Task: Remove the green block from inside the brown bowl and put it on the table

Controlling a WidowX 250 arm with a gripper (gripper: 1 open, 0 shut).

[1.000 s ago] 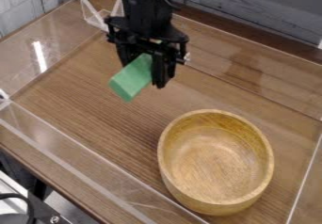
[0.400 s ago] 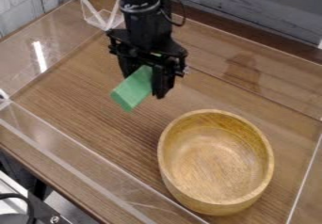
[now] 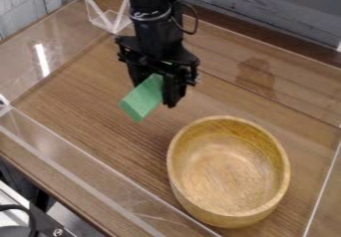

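Above the table [image 3: 80,92]; claw [image 3: 160,82] clamped tight on green block [image 3: 142,102]; block tilted

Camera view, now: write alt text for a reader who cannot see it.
A black robot arm's gripper points down with its jaws shut on a tilted green block, held above the wood-grain table. To the lower right of it stands an empty brown bowl, and clear plastic walls line the table's edges.
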